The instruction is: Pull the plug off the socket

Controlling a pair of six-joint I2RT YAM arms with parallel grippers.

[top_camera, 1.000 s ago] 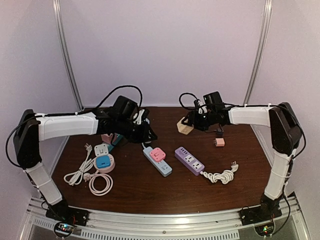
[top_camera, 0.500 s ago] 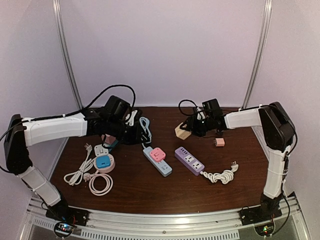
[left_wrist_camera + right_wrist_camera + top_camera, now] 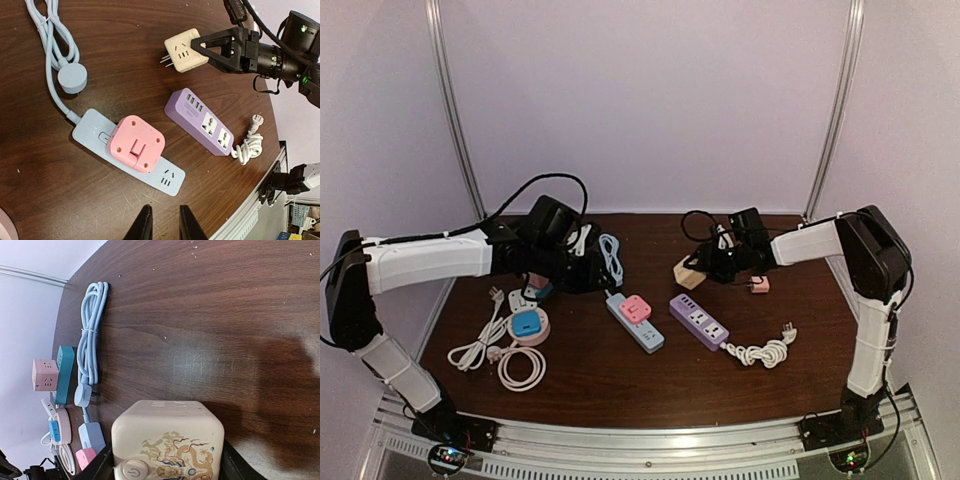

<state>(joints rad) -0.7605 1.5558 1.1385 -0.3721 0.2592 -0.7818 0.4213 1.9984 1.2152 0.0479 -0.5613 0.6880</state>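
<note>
Stock on the dark wooden table (image 3: 620,390), listed from my left.

1. Round blue-topped socket reel (image 3: 527,325) with coiled white cords (image 3: 485,345): lying aside, not in play.
2. Left gripper (image 3: 165,210): fingers slightly apart with nothing between them, hanging above item 3. I judge it is lining up on the plug.
3. Pale blue power strip (image 3: 92,131), its cord bundled behind it. The square pink plug (image 3: 136,143) sits flat in the strip's middle outlet, not yet pulled. This is the task's pair, lying at table centre.
4. Purple power strip (image 3: 200,121) with a coiled white lead (image 3: 248,145): just right of item 3, nothing plugged in.
5. Cream cube adapter (image 3: 167,440): clamped between the fingers of the right gripper (image 3: 166,462) at the far right, prongs facing left. I cannot tell whether it touches the wood. I judge it is held clear of the work.
6. Small pink adapter (image 3: 758,285): loose beside the right arm.
</note>
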